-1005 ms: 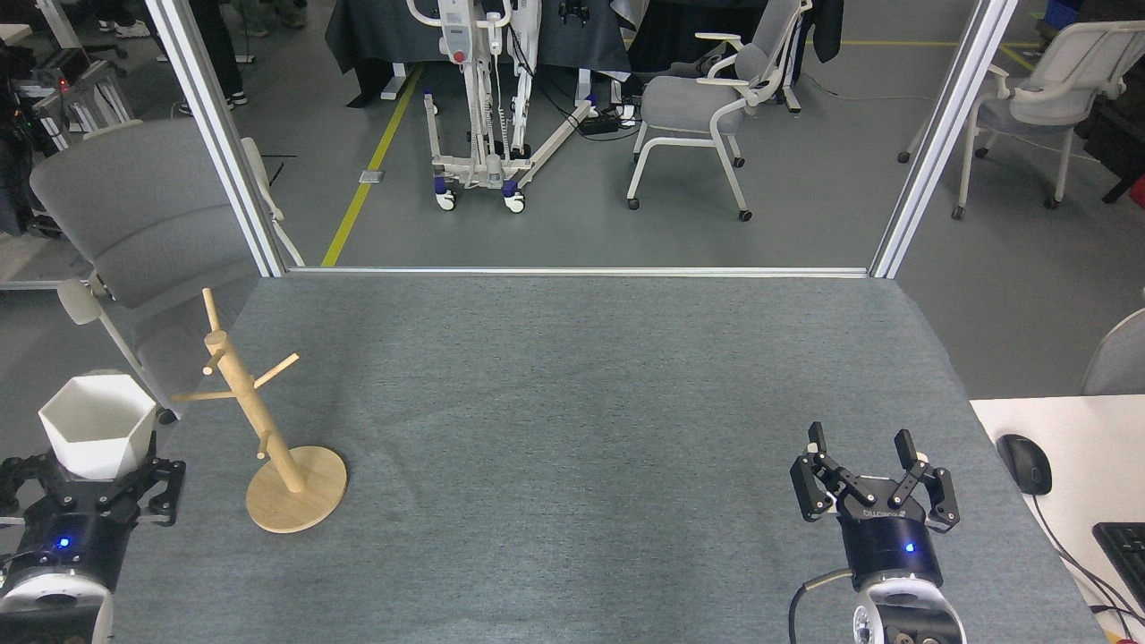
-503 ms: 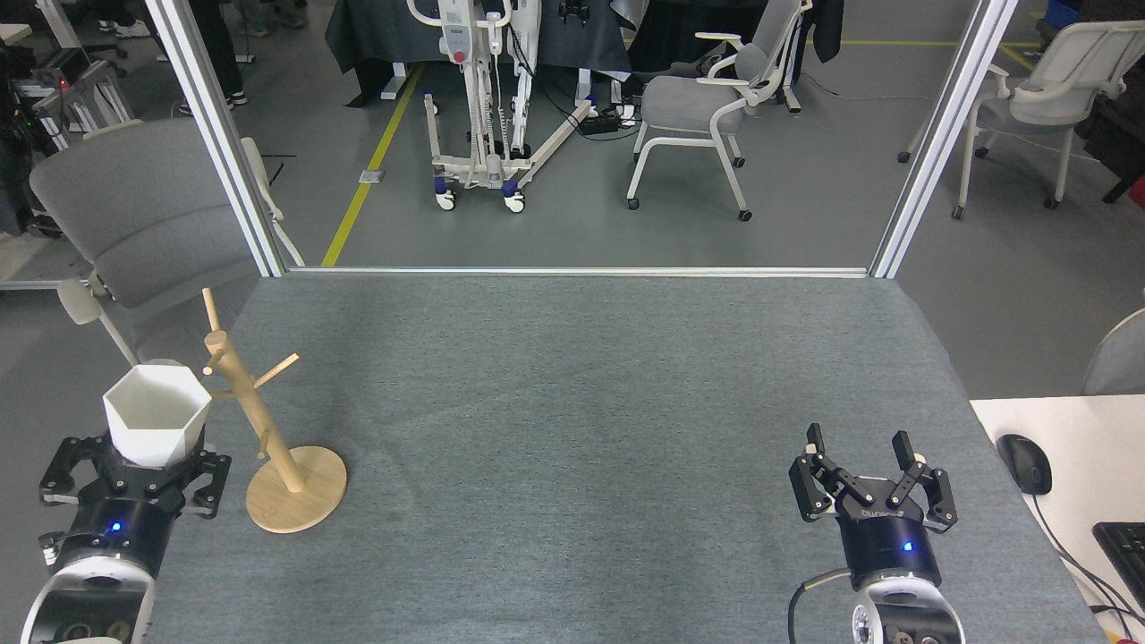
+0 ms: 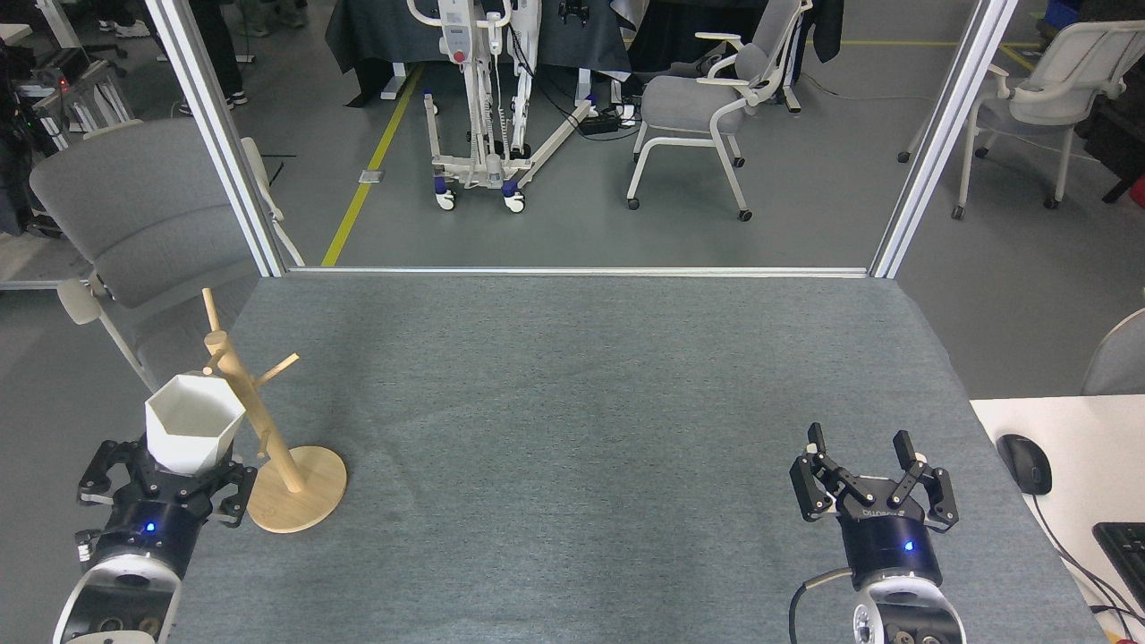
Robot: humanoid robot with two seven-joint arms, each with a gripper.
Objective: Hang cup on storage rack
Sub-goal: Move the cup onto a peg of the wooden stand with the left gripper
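The white faceted cup (image 3: 193, 423) is held upright, mouth up, in my left gripper (image 3: 170, 465), which is shut on its lower part. The cup now sits right against the left side of the storage rack (image 3: 268, 429), a light wooden slanted post with thin pegs on a round disc base (image 3: 309, 501) at the table's near left. The cup's right edge overlaps the post and hides a left-pointing peg; its handle is hidden. My right gripper (image 3: 866, 447) stands open over the table at the near right, holding nothing.
The grey table (image 3: 572, 402) stretches between the two arms. A grey chair (image 3: 134, 224) stands off the table's left edge behind the rack. A white desk with a mouse (image 3: 1024, 463) and keyboard (image 3: 1125, 546) borders the right side.
My left gripper has carried the cup to the right, from beyond the table's left edge up against the rack's post. The right arm has stayed in place.
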